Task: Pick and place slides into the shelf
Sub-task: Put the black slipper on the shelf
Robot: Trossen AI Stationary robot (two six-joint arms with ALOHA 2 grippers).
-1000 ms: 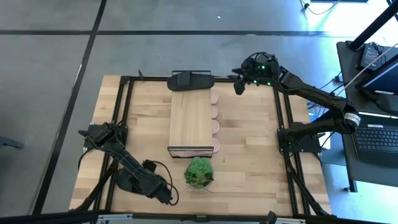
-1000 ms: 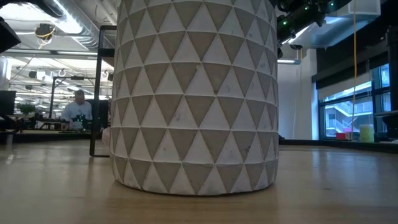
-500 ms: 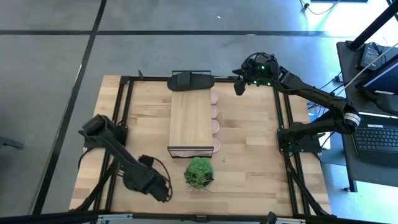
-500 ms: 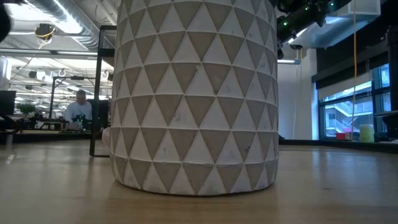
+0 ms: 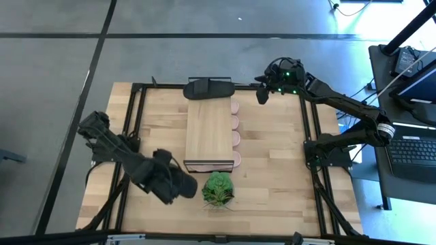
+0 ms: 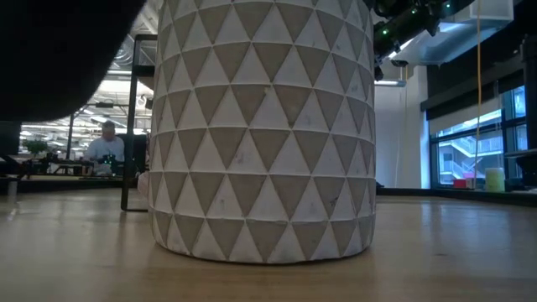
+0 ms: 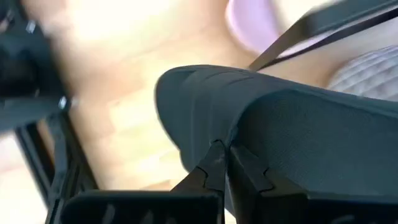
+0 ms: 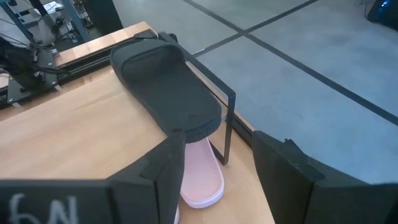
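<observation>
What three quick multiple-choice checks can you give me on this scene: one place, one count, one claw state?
1. Where does the loose black slide lie?
A) across the far end of the shelf top
B) on the bare tabletop
C) on the floor

2. How many pink slides show toes along the shelf's side?
A) two
B) four
C) six

3. What is the left claw doing?
A) open and empty
B) shut on the held black slide
C) shut on a pink slide

Answers:
1 A: the high view shows it lying crosswise on the plank's far end.
2 B: four pale toes poke out on the side toward the right arm.
3 B: the left wrist view shows its fingers pinched on the dark sole.
</observation>
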